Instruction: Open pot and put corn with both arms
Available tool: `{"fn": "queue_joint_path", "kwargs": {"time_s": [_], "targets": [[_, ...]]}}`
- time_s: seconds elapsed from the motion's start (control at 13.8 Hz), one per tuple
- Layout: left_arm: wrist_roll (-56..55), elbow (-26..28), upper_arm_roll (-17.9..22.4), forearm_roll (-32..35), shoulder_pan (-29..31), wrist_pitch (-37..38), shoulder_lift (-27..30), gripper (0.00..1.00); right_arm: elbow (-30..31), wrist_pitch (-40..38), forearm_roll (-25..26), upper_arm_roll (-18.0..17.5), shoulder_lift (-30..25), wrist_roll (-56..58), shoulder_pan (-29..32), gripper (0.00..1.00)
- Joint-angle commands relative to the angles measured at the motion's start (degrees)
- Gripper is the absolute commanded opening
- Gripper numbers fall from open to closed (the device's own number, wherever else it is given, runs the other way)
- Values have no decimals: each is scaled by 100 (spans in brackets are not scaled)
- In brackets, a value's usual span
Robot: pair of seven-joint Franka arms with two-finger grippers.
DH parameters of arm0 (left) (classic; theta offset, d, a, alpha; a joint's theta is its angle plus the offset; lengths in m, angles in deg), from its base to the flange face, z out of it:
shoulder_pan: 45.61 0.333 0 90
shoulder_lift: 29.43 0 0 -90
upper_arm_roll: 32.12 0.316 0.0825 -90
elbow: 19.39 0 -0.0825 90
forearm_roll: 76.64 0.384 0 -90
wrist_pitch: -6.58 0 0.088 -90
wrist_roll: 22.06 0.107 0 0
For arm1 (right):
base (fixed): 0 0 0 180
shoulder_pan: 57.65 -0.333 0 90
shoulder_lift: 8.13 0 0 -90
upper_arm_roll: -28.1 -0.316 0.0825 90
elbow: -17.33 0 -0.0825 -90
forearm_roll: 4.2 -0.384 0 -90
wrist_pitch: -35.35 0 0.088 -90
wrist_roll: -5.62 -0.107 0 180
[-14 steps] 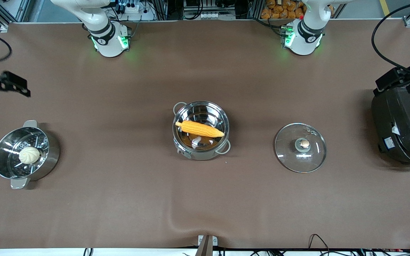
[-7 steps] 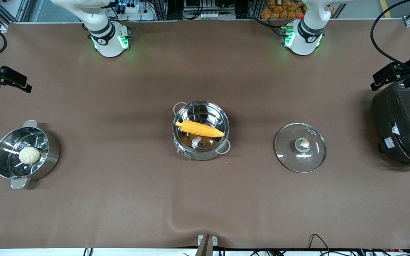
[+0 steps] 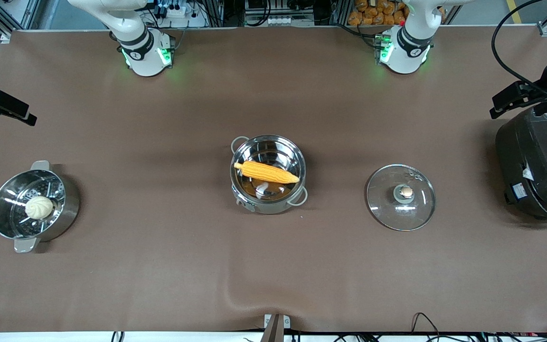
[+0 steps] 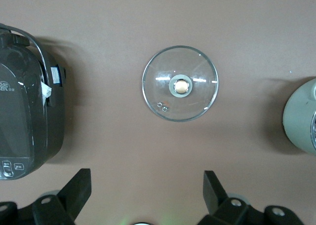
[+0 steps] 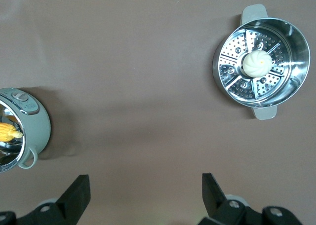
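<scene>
Two arms hang high at the table's ends, well apart from the pot (image 3: 268, 174) at the middle of the brown table (image 3: 169, 266). That pot stands open, and the corn (image 3: 267, 172) lies inside it, slanted across the bowl with its tip toward the left arm's end. Its glass lid (image 3: 400, 197) lies flat on the table beside it, knob (image 3: 406, 192) up, between the pot and the black cooker (image 3: 537, 171), touching neither. The left gripper (image 4: 147, 193) hovers over the table near the cooker, its jaws spread wide and holding nothing; its wrist view looks down on the lid (image 4: 180, 83) and the cooker (image 4: 27, 101). The right gripper (image 5: 146, 193) hovers over the table at the right arm's end, farther from the front camera than the steamer (image 3: 33, 205); its jaws are likewise spread and empty. A white bun (image 3: 39, 207) sits on the steamer's perforated insert.
</scene>
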Motion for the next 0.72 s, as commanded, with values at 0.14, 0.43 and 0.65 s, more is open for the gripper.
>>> {"fn": "queue_joint_path", "kwargs": {"time_s": [0.14,0.43,0.65], "targets": [[146,-172,25,118,-52,122,-100,100,56,24,26,-54,-102,147,86,100],[146,-181,16,109,-43,122,-92,100,56,33,25,-54,-102,155,69,100],[146,-181,25,100,-43,122,-91,100,82,33,25,-54,-93,155,69,100]]}}
